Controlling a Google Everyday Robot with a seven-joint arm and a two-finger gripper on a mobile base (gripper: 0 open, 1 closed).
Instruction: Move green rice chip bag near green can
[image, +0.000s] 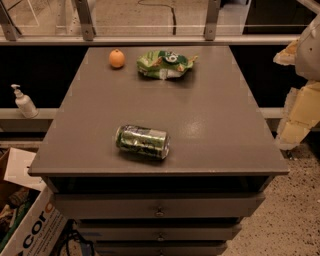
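The green rice chip bag (165, 63) lies at the far middle of the grey table top (215, 125); it is wrinkly light green with white patches and chip pictures. The green can (143, 141) lies on its side near the table's front edge, left of centre, well apart from the bag. Pale segments of my arm (300, 95) show at the right edge, beside the table and off its surface. My gripper is in view, at the right edge of the frame.
A small orange fruit (116, 58) sits left of the bag at the back. A soap pump bottle (23, 102) stands on a ledge to the left. A cardboard box (25, 220) is on the floor at lower left. Drawers (159, 207) sit under the table top.
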